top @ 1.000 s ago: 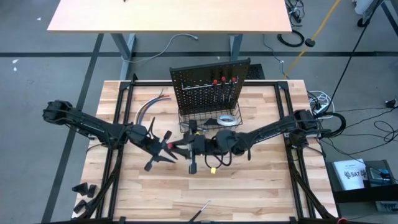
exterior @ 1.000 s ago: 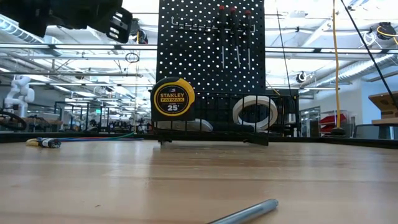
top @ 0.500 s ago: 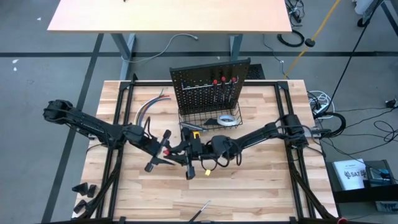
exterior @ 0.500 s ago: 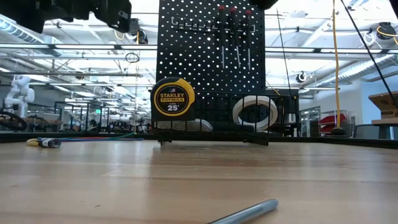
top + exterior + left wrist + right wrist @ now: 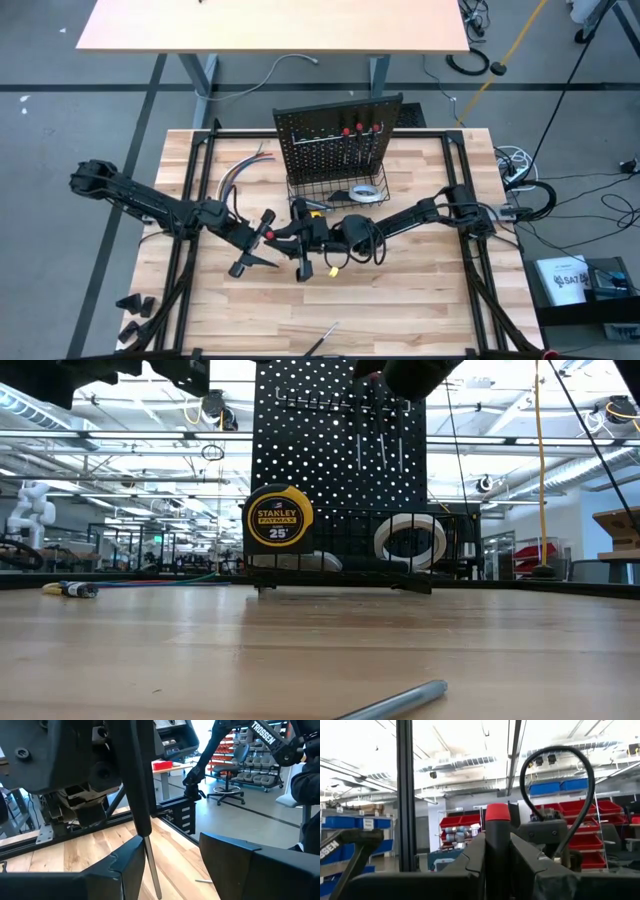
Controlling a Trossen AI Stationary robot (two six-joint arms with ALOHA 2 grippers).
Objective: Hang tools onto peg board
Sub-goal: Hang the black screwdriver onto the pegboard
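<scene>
Seen from above, the two grippers meet mid-table, just in front of the peg board (image 5: 338, 145). The right gripper (image 5: 303, 243) is clamped on a screwdriver (image 5: 302, 262), its shaft pointing down at the table. The right wrist and high views both show the red handle end (image 5: 497, 813) squeezed between the fingers (image 5: 470, 865). The left wrist view shows the left gripper (image 5: 170, 860) spread wide around the shaft (image 5: 151, 865). Three screwdrivers (image 5: 359, 131) hang on the board. Its basket holds a tape measure (image 5: 279, 516) and tape roll (image 5: 410, 538). Another screwdriver (image 5: 322, 338) lies near the table's front edge; cables (image 5: 235, 175) lie left of the board.
</scene>
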